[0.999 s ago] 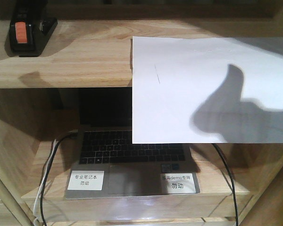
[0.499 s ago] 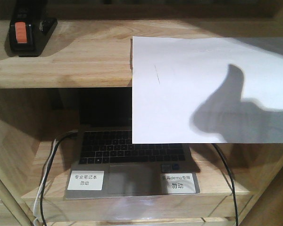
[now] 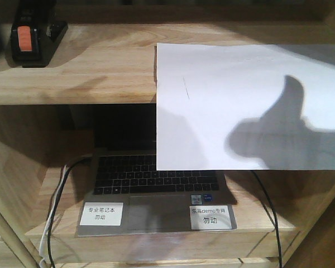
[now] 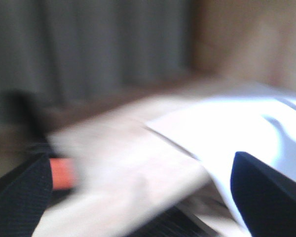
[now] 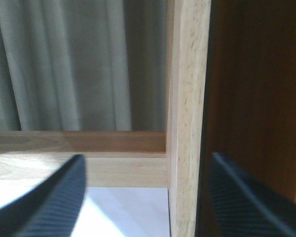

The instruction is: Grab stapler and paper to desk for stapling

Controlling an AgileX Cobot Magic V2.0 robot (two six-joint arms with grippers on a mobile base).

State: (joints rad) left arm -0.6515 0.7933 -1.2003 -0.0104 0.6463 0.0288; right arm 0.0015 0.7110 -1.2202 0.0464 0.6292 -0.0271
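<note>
Shadow [image 3: 268, 139] shifted right across one paper [image 3: 212, 95]; one stapler [image 3: 29, 38] on same shelf [image 3: 100, 72]. Left fingers [image 4: 19, 197] wide; right fingers [image 5: 54, 202] wide.

Up top, the light wooden upper shelf [image 3: 100, 72], grained and smooth. A small black stapler with an orange patch [image 3: 29, 38] sits in its far left corner, close to the back edge. Over on the right half lies a plain white rectangular sheet of paper [image 3: 245, 106], marked with one faint short dark line. Its near part runs out past the front edge and hangs over the space below. Stapler and paper are well apart, bare wood between them. Down on the wooden lower shelf [image 3: 268, 220] a grey open laptop [image 3: 156, 184] rests in the middle. A white and a black cable [image 3: 54, 206] trail along the left side, another black cable [image 3: 269, 207] along the right.
</note>
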